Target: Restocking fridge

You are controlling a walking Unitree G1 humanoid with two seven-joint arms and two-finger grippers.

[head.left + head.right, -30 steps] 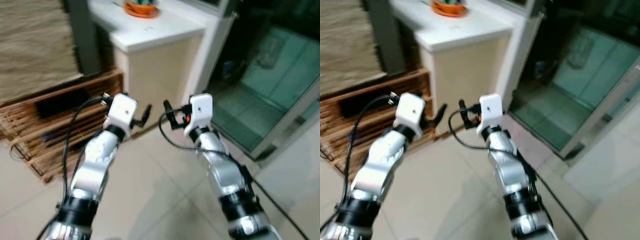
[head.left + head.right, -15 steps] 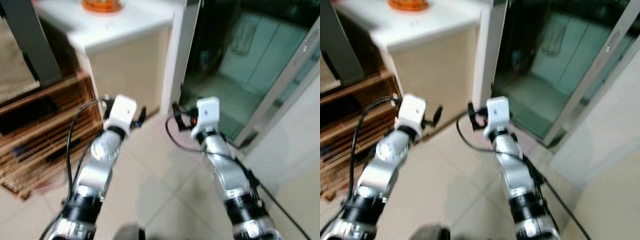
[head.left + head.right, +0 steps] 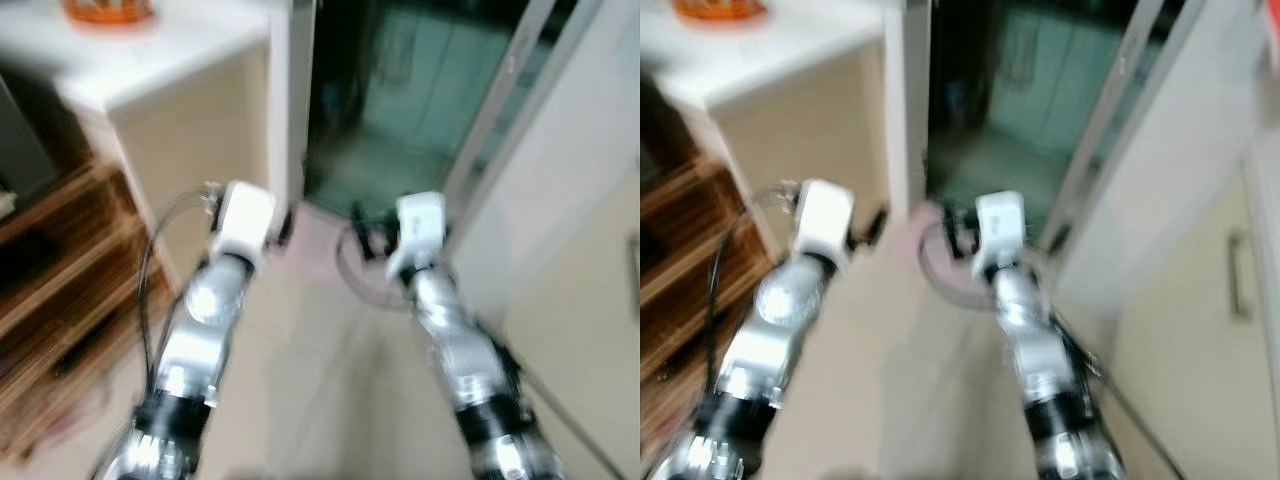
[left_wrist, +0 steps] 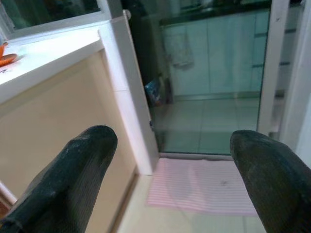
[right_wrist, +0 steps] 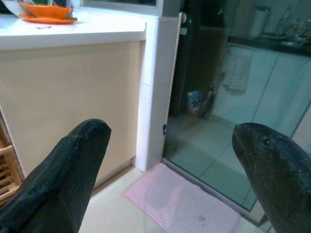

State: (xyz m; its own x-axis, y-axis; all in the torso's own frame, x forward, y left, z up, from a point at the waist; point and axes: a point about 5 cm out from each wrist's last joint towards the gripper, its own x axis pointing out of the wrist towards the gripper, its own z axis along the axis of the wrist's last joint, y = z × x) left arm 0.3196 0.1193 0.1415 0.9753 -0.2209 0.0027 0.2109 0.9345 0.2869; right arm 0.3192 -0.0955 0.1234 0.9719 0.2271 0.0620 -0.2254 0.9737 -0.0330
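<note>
Both arms are held out in front of me over a pale tiled floor, and the head views are blurred. My left gripper (image 3: 285, 226) is open with nothing between its fingers (image 4: 87, 160). My right gripper (image 3: 365, 236) is also open and empty, its fingers (image 5: 73, 160) spread wide. Both point toward a dark doorway (image 3: 400, 90) with a glass sliding door, behind which pale green cabinets show. No fridge or stock item can be made out.
A white-topped beige counter (image 3: 150, 70) stands at the left with an orange dish (image 5: 46, 12) on it. A wooden slatted rack (image 3: 50, 290) sits low on the far left. A pink striped mat (image 4: 204, 187) lies at the doorway threshold. A pale cabinet with a handle (image 3: 1238, 275) is at the right.
The whole picture has shifted: counter and rack slid left and the doorway came to the middle, so the camera has turned right. Both arms keep the same pose with grippers open.
</note>
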